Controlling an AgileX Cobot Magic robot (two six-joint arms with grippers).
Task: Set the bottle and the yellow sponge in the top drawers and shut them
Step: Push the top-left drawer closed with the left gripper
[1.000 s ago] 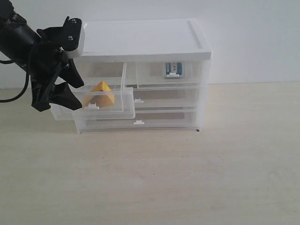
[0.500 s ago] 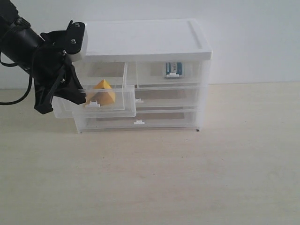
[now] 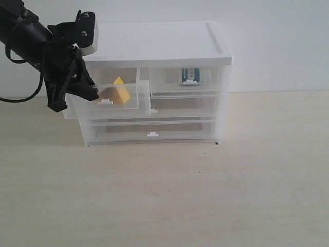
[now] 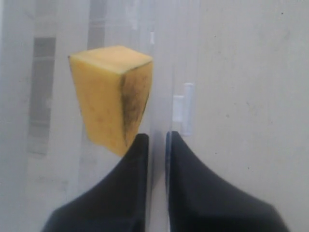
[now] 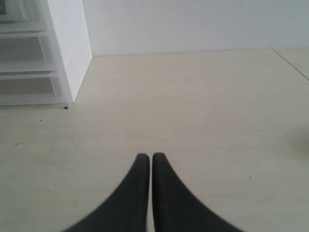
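Observation:
The yellow sponge (image 3: 120,92) (image 4: 108,92) lies inside the left top drawer (image 3: 131,102), which stands partly pulled out of the white-topped cabinet (image 3: 154,43). My left gripper (image 3: 91,93) (image 4: 157,135) is shut on that drawer's translucent front wall (image 4: 159,72), one finger inside and one outside, right beside its white tab handle (image 4: 183,108). The bottle (image 3: 190,75) lies in the right top drawer (image 3: 172,85), which is pushed in. My right gripper (image 5: 151,155) is shut and empty above the table, apart from the cabinet; the exterior view does not show it.
Two full-width drawers (image 3: 151,126) sit pushed in below the top ones. The light wooden table (image 3: 205,195) stretches in front of and to the right of the cabinet. The cabinet's side (image 5: 72,48) shows in the right wrist view. A white wall stands behind.
My left gripper has shut on the drawer's front wall and moved up and toward the cabinet. The drawer with the sponge has slid partway back in. The right gripper has not changed.

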